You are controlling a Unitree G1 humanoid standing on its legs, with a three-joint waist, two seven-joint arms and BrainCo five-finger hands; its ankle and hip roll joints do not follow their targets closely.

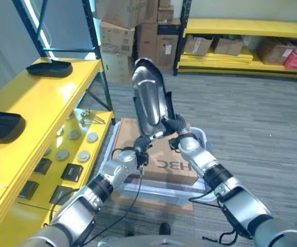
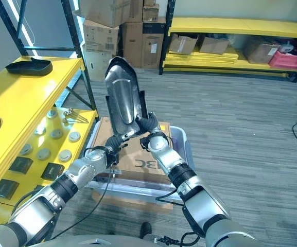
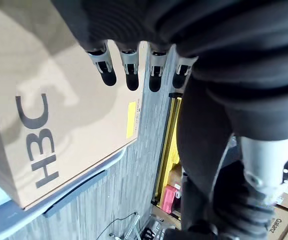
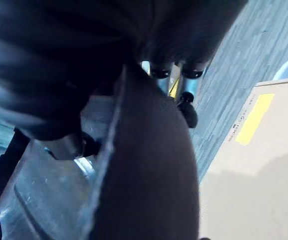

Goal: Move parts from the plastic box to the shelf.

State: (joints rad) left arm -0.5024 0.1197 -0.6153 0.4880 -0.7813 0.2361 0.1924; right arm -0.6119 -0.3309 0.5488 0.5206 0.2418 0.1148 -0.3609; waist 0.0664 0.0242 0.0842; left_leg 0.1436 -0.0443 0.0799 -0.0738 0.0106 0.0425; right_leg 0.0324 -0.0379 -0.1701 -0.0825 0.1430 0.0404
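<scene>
A long glossy dark part with a silvery inner face stands nearly upright above the pale plastic box. My right hand is shut on its lower right edge; in the right wrist view the fingertips hook over the part. My left hand reaches up to the part's bottom end from the left. Its fingers hang relaxed over the cardboard, holding nothing, with the part beside them. The yellow shelf runs along my left.
A printed cardboard box lies in the plastic box. Two black parts rest on the shelf top. Round discs and dark pieces sit on the lower level. Stacked cartons and more yellow racking stand behind.
</scene>
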